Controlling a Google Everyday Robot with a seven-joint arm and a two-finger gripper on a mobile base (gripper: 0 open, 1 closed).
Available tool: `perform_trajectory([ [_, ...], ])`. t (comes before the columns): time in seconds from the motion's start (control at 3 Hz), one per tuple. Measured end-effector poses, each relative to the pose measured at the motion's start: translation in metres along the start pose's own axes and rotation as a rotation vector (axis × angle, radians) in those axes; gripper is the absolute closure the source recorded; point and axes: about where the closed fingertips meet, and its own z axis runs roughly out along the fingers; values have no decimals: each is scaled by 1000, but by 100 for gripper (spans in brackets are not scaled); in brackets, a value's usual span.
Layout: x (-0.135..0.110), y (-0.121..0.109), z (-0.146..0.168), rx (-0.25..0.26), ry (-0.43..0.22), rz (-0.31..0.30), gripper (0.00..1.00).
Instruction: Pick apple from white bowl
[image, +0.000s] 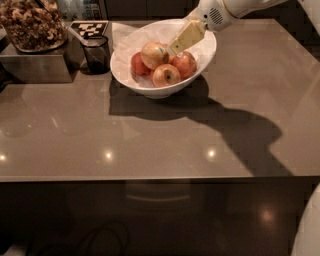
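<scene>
The white bowl stands at the back centre of the brown counter, lined with white paper. It holds several apples. The pale yellow-gold apple sits on top at the middle. Redder apples lie around it, at the right, the front and the left. My gripper reaches down into the bowl from the upper right on a white arm. Its yellowish tip is right beside the pale apple's right side. I cannot tell whether it touches the apple.
A small dark glass cup stands just left of the bowl. Behind it is a checkered marker card. A metal box with a container of nuts is at the far left. The counter's front edge runs across.
</scene>
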Motion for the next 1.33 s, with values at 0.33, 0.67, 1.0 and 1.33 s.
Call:
perform_trajectory([
  [0.33,-4,2,8,-19,2,-11,20],
  [0.67,-8,6,25,-59,11,-17,18],
  [1.0,-9,7,32,-55,13,-3,16],
  [1.33,-12,6,39,-48,6,16,16],
])
